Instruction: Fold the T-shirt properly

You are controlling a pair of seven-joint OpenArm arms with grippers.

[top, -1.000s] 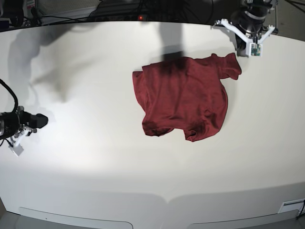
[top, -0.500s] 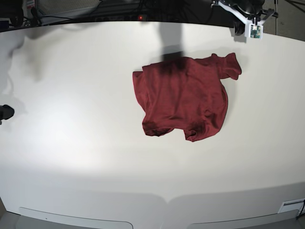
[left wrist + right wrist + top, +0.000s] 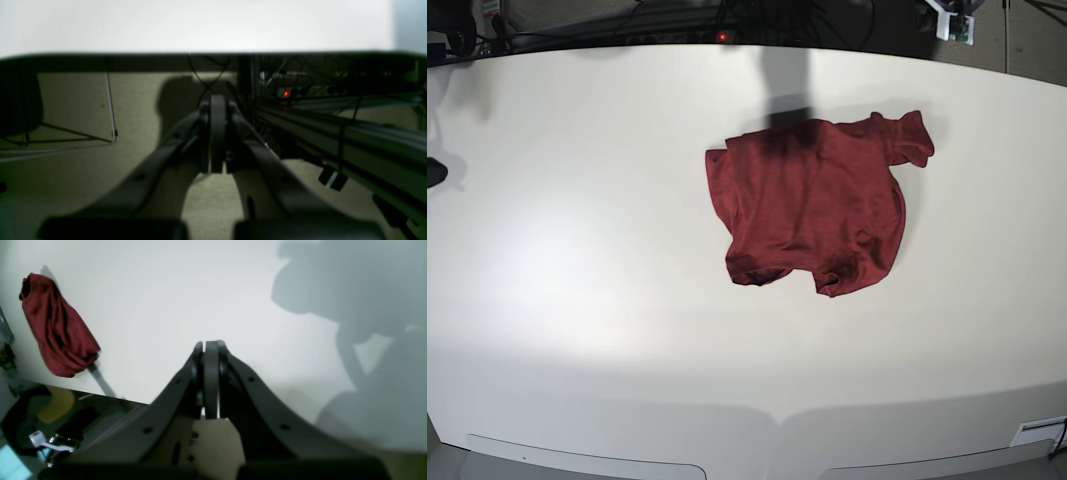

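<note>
Off the worktop's (image 3: 577, 300) edges, both sets of jaws sit pinched together, empty: left gripper (image 3: 213, 133) past the far rim, right gripper (image 3: 210, 380) at the side. One shirt (image 3: 812, 205) lies crumpled right of centre, long axis running diagonally, well apart from both; left arm looks nearer.

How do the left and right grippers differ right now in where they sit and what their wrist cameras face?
The left gripper is off the table's far edge, facing cables and a metal rail beyond it; the right gripper sits at the table's side edge, facing across the white top. The right wrist view catches the T-shirt far off; the left wrist view shows no shirt. Both are shut, empty and well away from the cloth.
</note>
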